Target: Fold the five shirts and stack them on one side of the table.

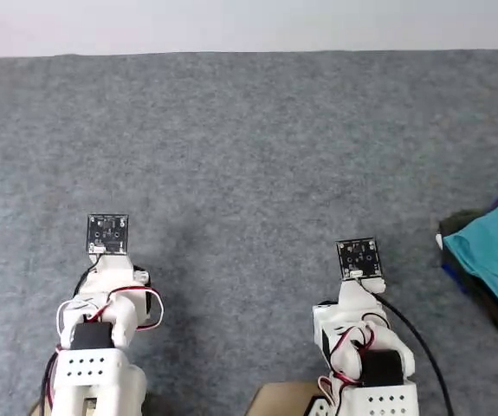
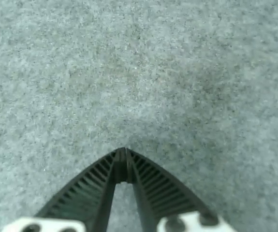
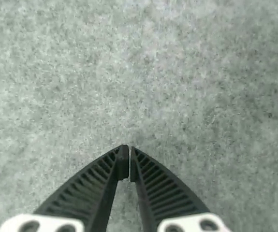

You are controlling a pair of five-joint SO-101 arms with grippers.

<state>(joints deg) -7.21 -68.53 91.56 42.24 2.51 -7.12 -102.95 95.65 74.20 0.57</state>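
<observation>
A pile of folded shirts [image 1: 489,264] lies at the table's right edge in the high view, a teal one on top over dark and blue ones. Both arms sit tucked back at the near edge of the table, well away from the pile. My left gripper [image 2: 123,153] is shut with nothing in it, its black ribbed fingers [image 2: 148,186] meeting at the tips just above the grey felt. My right gripper [image 3: 126,151] is also shut and holds nothing, over bare felt. In the high view the left arm [image 1: 103,303] and right arm [image 1: 359,321] appear from above, wrist cameras on top.
Grey felt [image 1: 249,147] covers the whole table, with wide free room in the middle and at the left. A white wall runs along the far edge. A brown cardboard piece [image 1: 283,399] shows at the near edge between the arm bases.
</observation>
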